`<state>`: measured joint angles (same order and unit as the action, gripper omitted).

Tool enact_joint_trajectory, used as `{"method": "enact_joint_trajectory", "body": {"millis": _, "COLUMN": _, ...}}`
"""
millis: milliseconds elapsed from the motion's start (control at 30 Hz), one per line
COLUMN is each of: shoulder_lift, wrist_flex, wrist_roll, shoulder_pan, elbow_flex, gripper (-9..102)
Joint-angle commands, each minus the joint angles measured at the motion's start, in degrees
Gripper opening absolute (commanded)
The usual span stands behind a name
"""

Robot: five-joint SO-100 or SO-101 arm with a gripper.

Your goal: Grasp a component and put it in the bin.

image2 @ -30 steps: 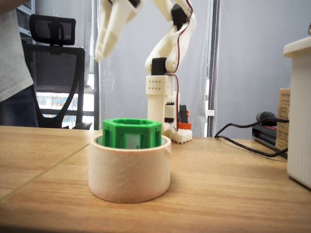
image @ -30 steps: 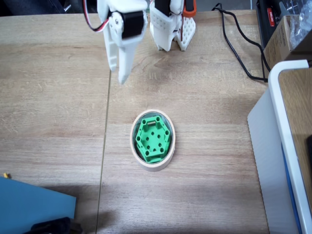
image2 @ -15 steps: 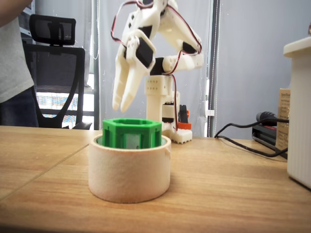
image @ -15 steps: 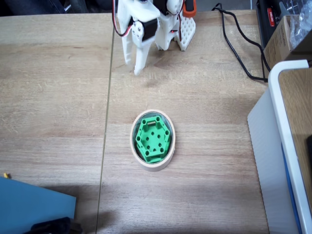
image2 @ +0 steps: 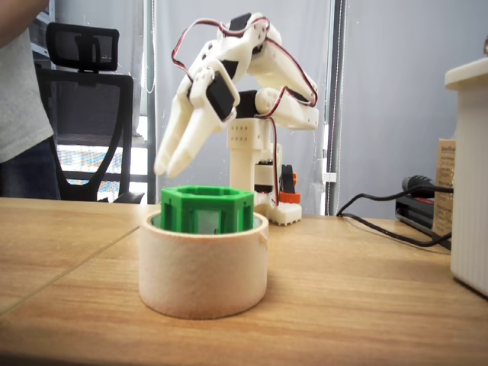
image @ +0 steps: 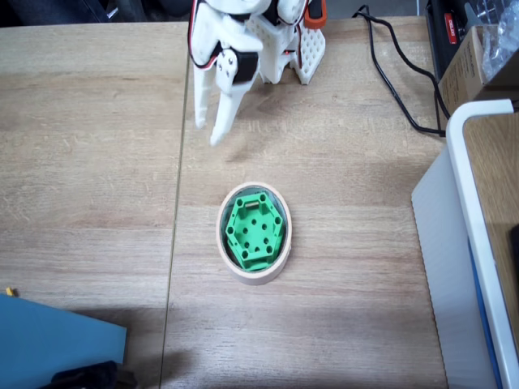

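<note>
The green hexagonal component (image: 256, 231) lies face up inside the bin (image: 258, 276), a beige ring of masking tape at the table's middle. In the fixed view from the side, the component (image2: 206, 207) stands up a little above the bin's (image2: 202, 268) rim. My white gripper (image: 208, 132) hangs behind the bin, toward the arm's base, and touches neither thing. Its fingers point down with a narrow gap and nothing between them. From the side, the gripper (image2: 169, 171) is above and left of the component, its tips just higher than the green top.
A big white tray (image: 466, 211) with a blue edge stands along the right side. A black cable (image: 397, 73) runs at the back right. A blue object (image: 57, 344) sits at the front left corner. A person (image2: 19, 99) and a chair (image2: 88, 114) are behind the table.
The arm has folded down: in the side view the gripper dropped from the top of the picture to just above the component's height. Component and bin have not moved.
</note>
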<state>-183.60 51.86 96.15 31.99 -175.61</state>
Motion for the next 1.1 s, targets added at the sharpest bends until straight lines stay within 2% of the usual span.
{"method": "enact_joint_trajectory", "body": {"millis": 0, "shoulder_lift": -1.3, "wrist_flex": -8.8, "wrist_roll": 0.0, "shoulder_pan": 0.6, "elbow_flex": -3.8, "gripper": 13}}
{"method": "enact_joint_trajectory", "body": {"millis": 133, "shoulder_lift": -1.6, "wrist_flex": -7.0, "wrist_roll": -0.1, "shoulder_pan": 0.6, "elbow_flex": -6.6, "gripper": 13}}
{"method": "enact_joint_trajectory", "body": {"millis": 367, "shoulder_lift": -1.8, "wrist_flex": 4.5, "wrist_roll": -0.1, "shoulder_pan": 0.6, "elbow_flex": -5.5, "gripper": 13}}
{"method": "enact_joint_trajectory", "body": {"millis": 533, "shoulder_lift": -1.8, "wrist_flex": 8.7, "wrist_roll": -0.3, "shoulder_pan": 0.6, "elbow_flex": -5.3, "gripper": 12}}
{"method": "enact_joint_trajectory", "body": {"millis": 1067, "shoulder_lift": -4.0, "wrist_flex": 10.1, "wrist_roll": -0.9, "shoulder_pan": 0.6, "elbow_flex": -6.3, "gripper": 2}}
